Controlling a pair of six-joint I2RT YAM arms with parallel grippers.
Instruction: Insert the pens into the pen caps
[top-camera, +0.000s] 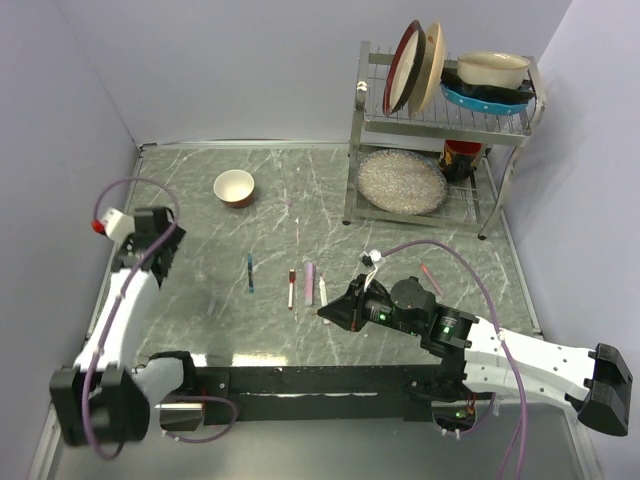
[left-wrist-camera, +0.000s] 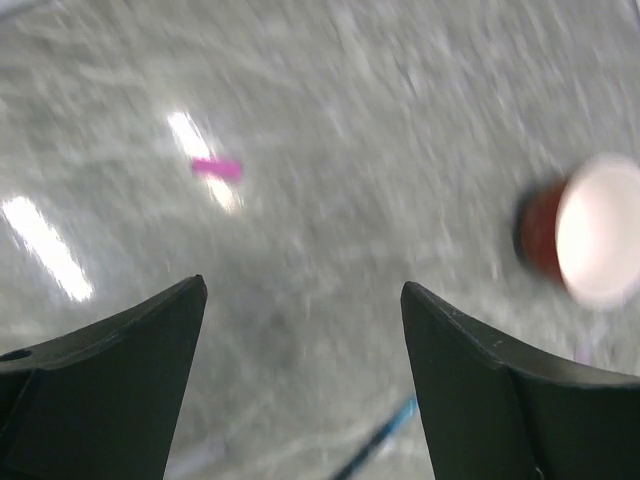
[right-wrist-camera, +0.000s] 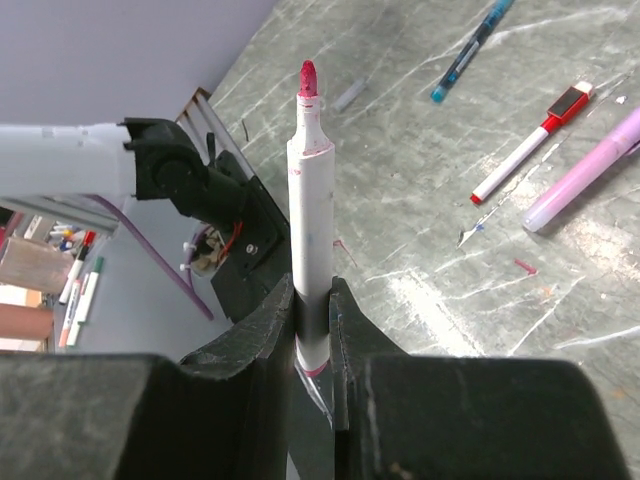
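Pen (right-wrist-camera: 308, 200), white barrel, red tip bare, clamped in the right claw (right-wrist-camera: 311, 300), projecting ahead of it. Left claw (left-wrist-camera: 303, 300) spread wide above bench (left-wrist-camera: 350, 150), empty.

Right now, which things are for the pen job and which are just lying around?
For the job:
- red-tipped pen, held in the right gripper
- blue pen
- red-capped pen
- lilac tube

Just lying about:
- bowl
- dish rack
- plates in the rack

White pen (right-wrist-camera: 311, 230) (red tip), teal pen (right-wrist-camera: 470, 50), dark grey white-veined table (right-wrist-camera: 420, 150).
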